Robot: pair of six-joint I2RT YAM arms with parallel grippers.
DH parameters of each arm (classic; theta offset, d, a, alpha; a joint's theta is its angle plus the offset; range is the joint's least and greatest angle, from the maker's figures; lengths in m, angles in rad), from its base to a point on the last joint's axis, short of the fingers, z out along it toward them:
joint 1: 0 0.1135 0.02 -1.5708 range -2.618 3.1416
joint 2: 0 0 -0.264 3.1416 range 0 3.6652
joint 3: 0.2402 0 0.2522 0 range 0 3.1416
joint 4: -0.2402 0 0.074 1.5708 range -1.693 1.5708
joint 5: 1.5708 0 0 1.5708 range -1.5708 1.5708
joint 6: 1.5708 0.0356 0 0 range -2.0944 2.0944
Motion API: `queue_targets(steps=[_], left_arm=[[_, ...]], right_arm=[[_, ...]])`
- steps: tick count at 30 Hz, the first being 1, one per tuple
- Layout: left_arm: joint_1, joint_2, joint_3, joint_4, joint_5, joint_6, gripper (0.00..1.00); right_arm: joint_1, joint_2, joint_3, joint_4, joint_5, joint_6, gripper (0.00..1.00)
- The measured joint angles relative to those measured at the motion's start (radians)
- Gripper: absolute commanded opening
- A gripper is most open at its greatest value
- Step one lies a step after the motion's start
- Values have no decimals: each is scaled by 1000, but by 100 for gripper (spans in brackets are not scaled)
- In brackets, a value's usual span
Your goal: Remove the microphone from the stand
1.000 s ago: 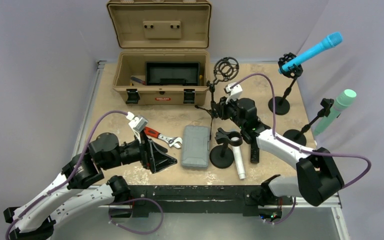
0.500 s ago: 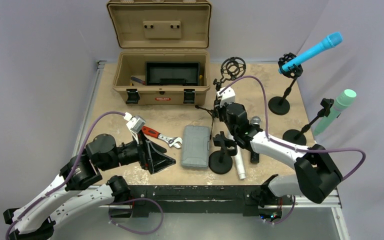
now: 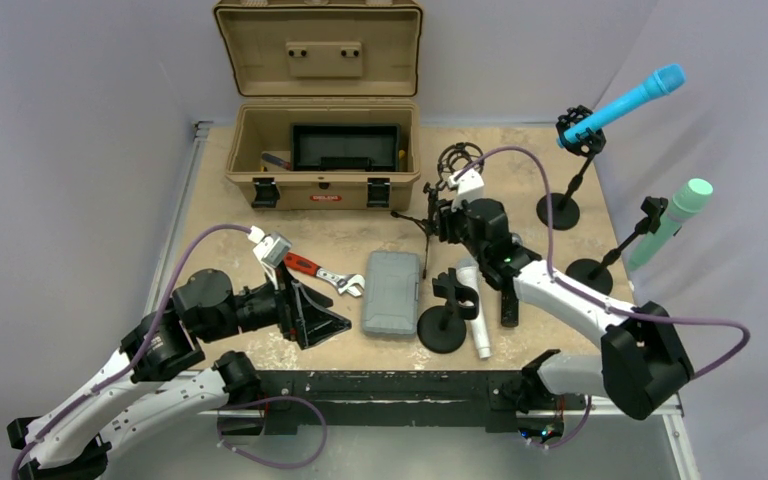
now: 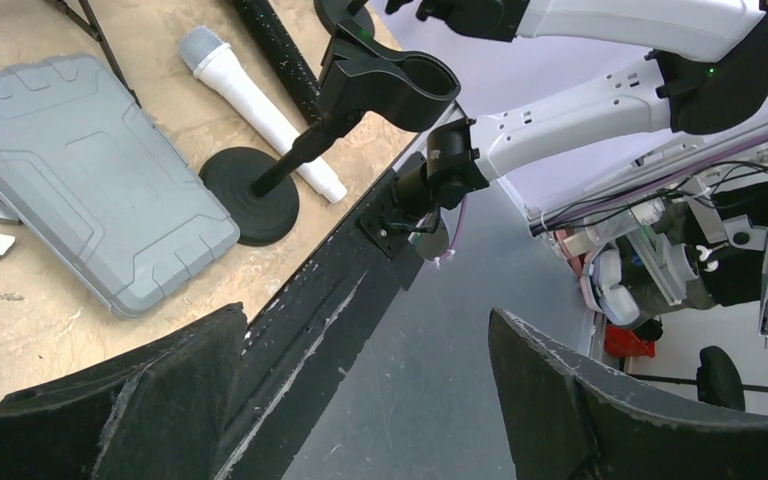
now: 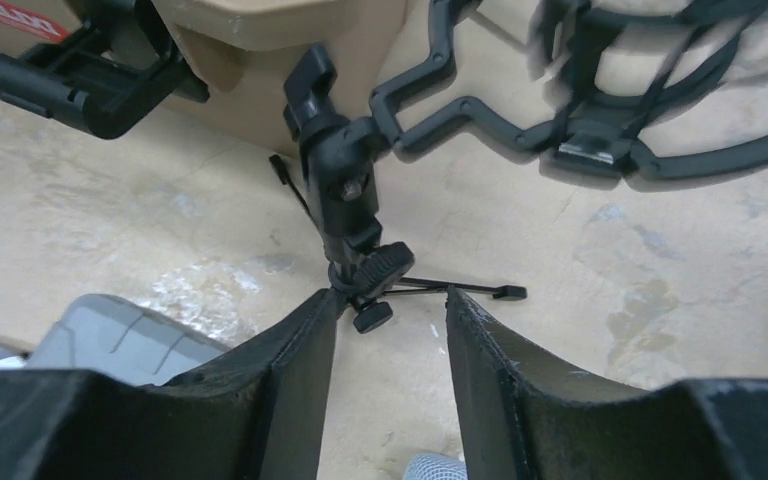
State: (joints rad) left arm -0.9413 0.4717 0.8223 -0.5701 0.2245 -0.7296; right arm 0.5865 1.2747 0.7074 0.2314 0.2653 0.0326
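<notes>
A white microphone [image 3: 476,310] lies flat on the table, next to the empty black clip stand [image 3: 444,318]; both show in the left wrist view, microphone [image 4: 260,110] and stand [image 4: 360,95]. My right gripper [image 3: 439,218] is open and empty, low by the black tripod shock-mount stand [image 3: 454,165]. In the right wrist view its jaws [image 5: 390,295] flank the tripod's knob [image 5: 373,268], and the white microphone's grille [image 5: 433,467] peeks in below. My left gripper [image 3: 332,325] is open and empty at the front left [image 4: 370,330]. A blue microphone [image 3: 628,100] and a green microphone [image 3: 672,222] sit in stands at the right.
An open tan toolbox [image 3: 325,150] stands at the back. A grey case [image 3: 391,292] and a red-handled wrench [image 3: 322,274] lie between the arms. A black microphone [image 3: 507,300] lies under my right arm. The table's front edge [image 4: 330,290] is close to my left gripper.
My right gripper swung left toward the shock-mount stand, then back right. The shock mount's ring now hangs lower. The white microphone's head shows beside the clip stand. The left arm barely moved.
</notes>
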Motion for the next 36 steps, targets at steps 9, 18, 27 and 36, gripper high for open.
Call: queue_targets(steps=[9, 18, 27, 36], left_arm=[[0, 0, -2, 0, 0, 0, 88], [0, 3, -2, 0, 0, 0, 89], [0, 35, -2, 1, 0, 1, 90], [0, 128, 74, -34, 8, 62, 90]], right_arm=[[-206, -82, 5, -22, -373, 193, 57], [-275, -77, 111, -127, -519, 312, 57], [-276, -123, 302, -353, -392, 309, 59], [-277, -131, 622, -649, -39, 319, 61]])
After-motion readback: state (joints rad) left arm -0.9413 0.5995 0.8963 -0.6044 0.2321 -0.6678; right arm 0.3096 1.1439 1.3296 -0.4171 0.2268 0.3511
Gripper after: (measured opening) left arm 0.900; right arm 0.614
